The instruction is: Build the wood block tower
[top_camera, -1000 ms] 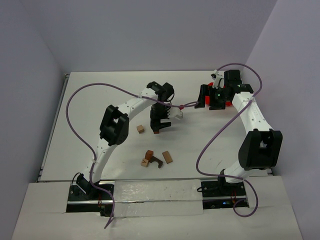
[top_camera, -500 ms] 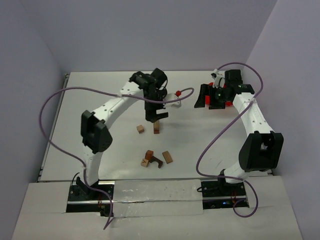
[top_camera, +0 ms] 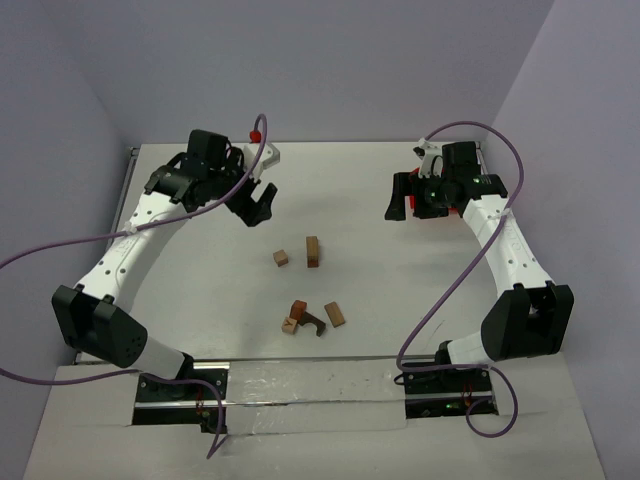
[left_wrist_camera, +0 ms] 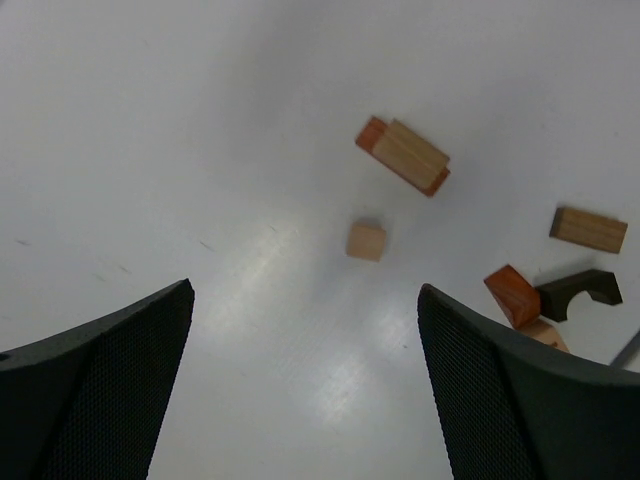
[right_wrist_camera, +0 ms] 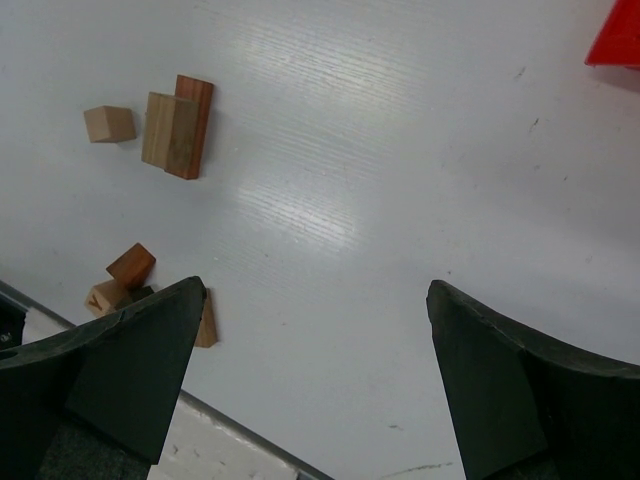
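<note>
Left gripper (top_camera: 257, 207) is seen spread open and empty, above the table (top_camera: 200, 290); right gripper (top_camera: 408, 200) likewise open, empty. Tower (top_camera: 313, 251) is located mid-table, tan cube (top_camera: 281, 258) just beside it, other wood blocks (top_camera: 310, 318) clustered nearer the bases.

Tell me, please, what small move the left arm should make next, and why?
Probably lower the left gripper, open and empty, toward the small tan cube. It lies loose just beside the two-block tower, nearer than the other wood blocks, so it looks the easiest piece to stack next.
</note>
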`<state>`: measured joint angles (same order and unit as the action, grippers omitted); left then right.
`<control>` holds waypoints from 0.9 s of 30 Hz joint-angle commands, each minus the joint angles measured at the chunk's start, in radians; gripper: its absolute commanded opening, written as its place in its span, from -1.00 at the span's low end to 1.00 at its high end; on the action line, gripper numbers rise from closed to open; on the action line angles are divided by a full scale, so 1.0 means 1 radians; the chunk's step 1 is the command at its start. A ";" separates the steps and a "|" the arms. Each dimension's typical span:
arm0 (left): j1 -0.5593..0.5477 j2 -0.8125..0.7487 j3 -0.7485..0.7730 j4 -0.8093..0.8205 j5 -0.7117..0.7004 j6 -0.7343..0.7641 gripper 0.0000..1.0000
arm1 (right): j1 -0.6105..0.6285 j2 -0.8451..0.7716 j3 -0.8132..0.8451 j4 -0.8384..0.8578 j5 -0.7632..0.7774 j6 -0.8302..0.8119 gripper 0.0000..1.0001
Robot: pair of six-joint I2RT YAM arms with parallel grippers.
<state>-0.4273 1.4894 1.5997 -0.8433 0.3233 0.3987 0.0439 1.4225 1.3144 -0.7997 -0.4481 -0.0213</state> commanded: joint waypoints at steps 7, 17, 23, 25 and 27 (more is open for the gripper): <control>0.035 0.034 -0.277 0.190 0.115 -0.054 0.84 | 0.030 -0.019 -0.006 0.027 0.052 -0.015 0.99; -0.005 0.160 -0.320 0.259 0.103 0.012 0.44 | 0.031 0.013 0.002 0.026 0.064 -0.013 0.99; -0.052 0.236 -0.292 0.246 0.055 0.033 0.35 | 0.031 0.030 0.006 0.025 0.065 -0.012 0.99; -0.069 0.262 -0.288 0.245 0.027 0.037 0.35 | 0.032 0.035 0.006 0.025 0.065 -0.013 0.99; -0.081 0.285 -0.285 0.242 0.003 0.040 0.33 | 0.033 0.038 0.006 0.024 0.066 -0.014 0.99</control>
<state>-0.4805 1.7345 1.2808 -0.6315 0.3725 0.4089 0.0704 1.4544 1.3140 -0.7990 -0.3871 -0.0246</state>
